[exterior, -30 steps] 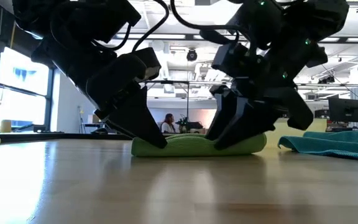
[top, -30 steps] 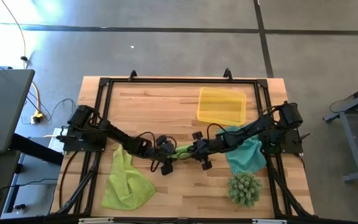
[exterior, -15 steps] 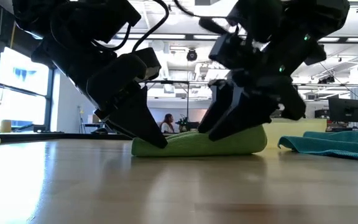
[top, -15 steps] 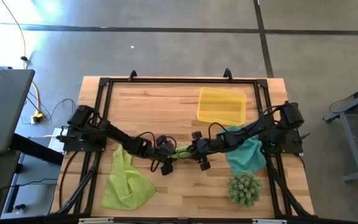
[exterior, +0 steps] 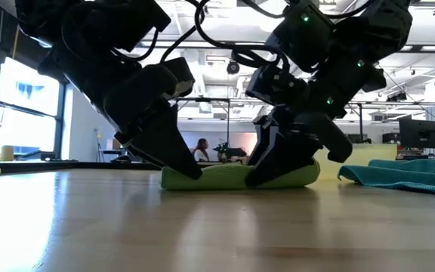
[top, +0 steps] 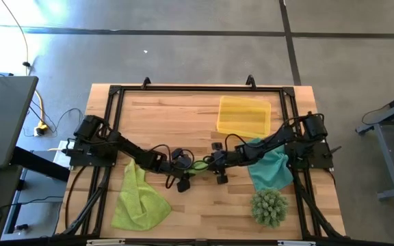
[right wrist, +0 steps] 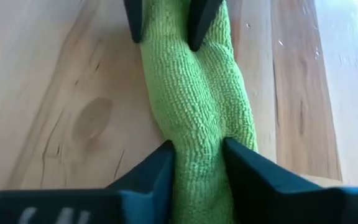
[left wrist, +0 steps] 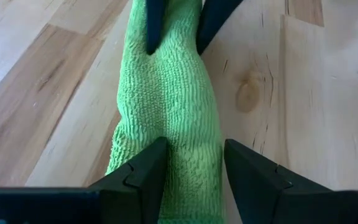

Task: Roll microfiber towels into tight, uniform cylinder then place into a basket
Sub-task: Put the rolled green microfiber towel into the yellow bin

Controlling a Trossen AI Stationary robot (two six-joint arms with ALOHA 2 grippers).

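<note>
Two claws pinch one lime roll (exterior: 236, 177) lying mid-worktop (top: 183, 116): left claw (left wrist: 191, 163) at one end, right claw (right wrist: 197, 163) at the other. Soft, light and springy, it will likely unroll if released; hold both ends, squeezing firmly. Basket (top: 243, 115) sits well apart.

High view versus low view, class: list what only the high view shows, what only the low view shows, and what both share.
Only the high view: the spiky plant, the whole loose green towel and the table frame.

Only the low view: the room beyond the table, with a person seated far off.

Both: the rolled green towel at mid-table, the left hand clamped on one end, the right hand on the other, the teal towel and the yellow basket.
</note>
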